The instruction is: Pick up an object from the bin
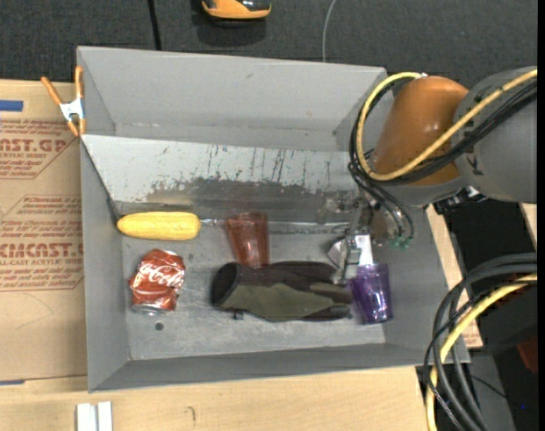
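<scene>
The robot's gripper (351, 251) hangs low in the right part of the grey bin (209, 97), close to the floor. It is too hard to tell if the gripper is open or closed, and nothing can be seen held in it. 5 things lie in the bin.

Right next to the gripper, on the side nearer the front wall, is a small purple bottle (373, 296). Its long side runs from the back of the bin toward the front, and its top end sits just by the gripper. A dark glove (281, 294) lies flat and touches the bottle on the left. A see-through red cup (248, 239) is a bit further left. A crushed red can (155, 281) and a yellow corn cob (158, 226) are close together, at the left end.

The bottle is nearest, so it looks like the thing to pick. The gripper would likely need to move a little toward the front wall and close across the bottle's narrow side
</scene>
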Controlling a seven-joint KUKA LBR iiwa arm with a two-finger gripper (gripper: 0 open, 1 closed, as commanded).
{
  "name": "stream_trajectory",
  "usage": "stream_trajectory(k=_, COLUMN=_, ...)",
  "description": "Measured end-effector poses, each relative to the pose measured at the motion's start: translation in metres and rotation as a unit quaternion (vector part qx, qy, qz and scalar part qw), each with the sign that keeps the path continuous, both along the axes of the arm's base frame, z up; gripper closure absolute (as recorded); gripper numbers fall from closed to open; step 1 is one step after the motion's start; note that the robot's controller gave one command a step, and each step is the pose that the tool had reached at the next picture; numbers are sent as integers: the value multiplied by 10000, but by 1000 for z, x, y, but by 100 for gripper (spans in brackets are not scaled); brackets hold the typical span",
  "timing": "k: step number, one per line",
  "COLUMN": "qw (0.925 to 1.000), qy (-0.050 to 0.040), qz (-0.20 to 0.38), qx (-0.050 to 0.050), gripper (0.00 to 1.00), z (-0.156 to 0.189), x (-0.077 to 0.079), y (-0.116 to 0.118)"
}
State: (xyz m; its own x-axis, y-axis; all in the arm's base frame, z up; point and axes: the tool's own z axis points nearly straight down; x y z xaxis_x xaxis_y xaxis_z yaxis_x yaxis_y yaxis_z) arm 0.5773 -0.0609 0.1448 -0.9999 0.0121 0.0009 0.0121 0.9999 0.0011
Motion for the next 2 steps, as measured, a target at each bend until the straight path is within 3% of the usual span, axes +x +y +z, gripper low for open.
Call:
stream_trajectory(k=1, qw=9971, qy=-20, qz=-762, qx=1, gripper=0, z=-13, x=-17, y=24)
stream_trajectory(k=2, qw=9972, qy=-26, qz=-743, qx=-7, gripper=0, z=-70, x=-33, y=29)
